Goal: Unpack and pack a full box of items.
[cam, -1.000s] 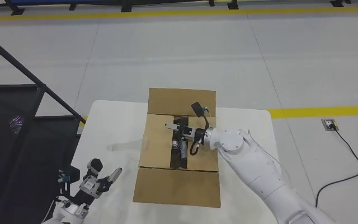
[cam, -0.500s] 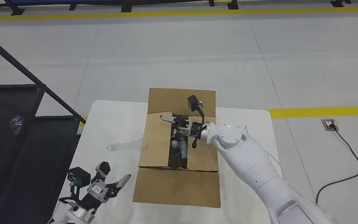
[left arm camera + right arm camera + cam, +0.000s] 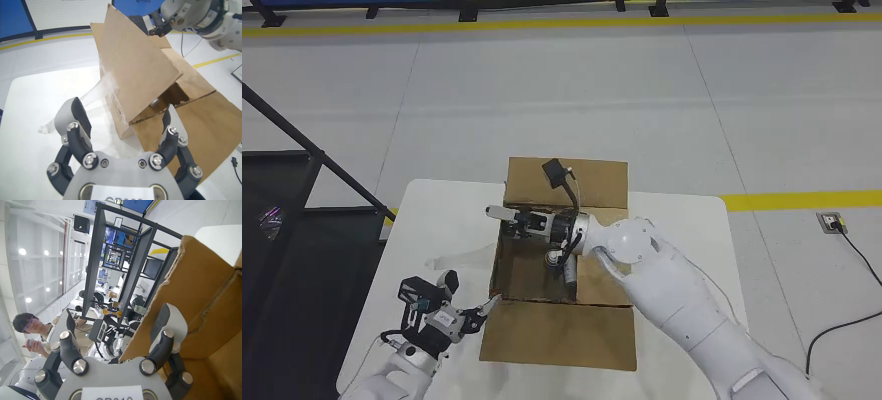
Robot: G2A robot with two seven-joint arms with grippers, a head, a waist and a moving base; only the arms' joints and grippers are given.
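Note:
A brown cardboard box (image 3: 560,335) sits mid-table with its far and near flaps folded out flat. Its left flap (image 3: 136,62) stands raised. My right gripper (image 3: 500,213) is open at that flap's top edge, and the cardboard flap (image 3: 196,298) lies against one finger (image 3: 166,321). Down inside the box lies a small silvery item (image 3: 560,264), also seen as a silvery item (image 3: 154,103) through the gap. My left gripper (image 3: 122,104) is open and empty, low over the table by the box's near left corner; in the top view the left gripper (image 3: 470,295) is just left of the near flap.
A clear plastic strip (image 3: 467,260) trails from the box's left side across the white table (image 3: 432,215); it shows as a plastic strip (image 3: 90,94) just beyond my left fingers. A black cable (image 3: 235,166) lies past the near flap.
My right gripper swung left across the box opening to the left flap, which now stands up. My left gripper moved in toward the box's near left corner.

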